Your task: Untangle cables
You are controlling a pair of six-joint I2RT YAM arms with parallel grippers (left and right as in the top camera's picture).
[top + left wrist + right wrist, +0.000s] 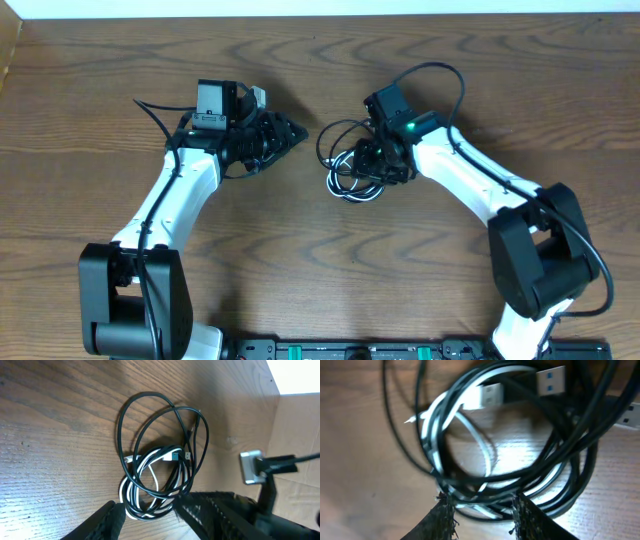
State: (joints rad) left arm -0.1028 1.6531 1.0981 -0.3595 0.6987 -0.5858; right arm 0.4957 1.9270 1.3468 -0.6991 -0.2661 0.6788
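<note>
The cables (347, 186) lie in one tangled coil on the wooden desk (300, 60), a little right of the middle. Several black cords are looped round and round with one white cord (160, 454) woven through them. A larger black loop (121, 430) sticks out on the far-left side of the heap. A white plug (487, 395) and a silver plug (551, 380) with a blue tongue sit side by side on the coil. Another plug end (627, 416) shows at the edge of the right wrist view.

The right hand (376, 160) is right over the coil, reaching in from the right and pointing down at it. Its wrist view shows the two fingers (443, 520) spread part-way, with the rim of the coil running across the gap just at their tips. Black and white strands cross from one finger to the other, and bare wood shows through the middle of the coil beyond them.

The left hand (285, 133) hangs to the left of the heap, near it but clear of it, pointing right towards it. Its fingers (107, 520) are spread part-way with nothing between them. From its own camera the coil lies just ahead of the fingertips, flat on the desk.
</note>
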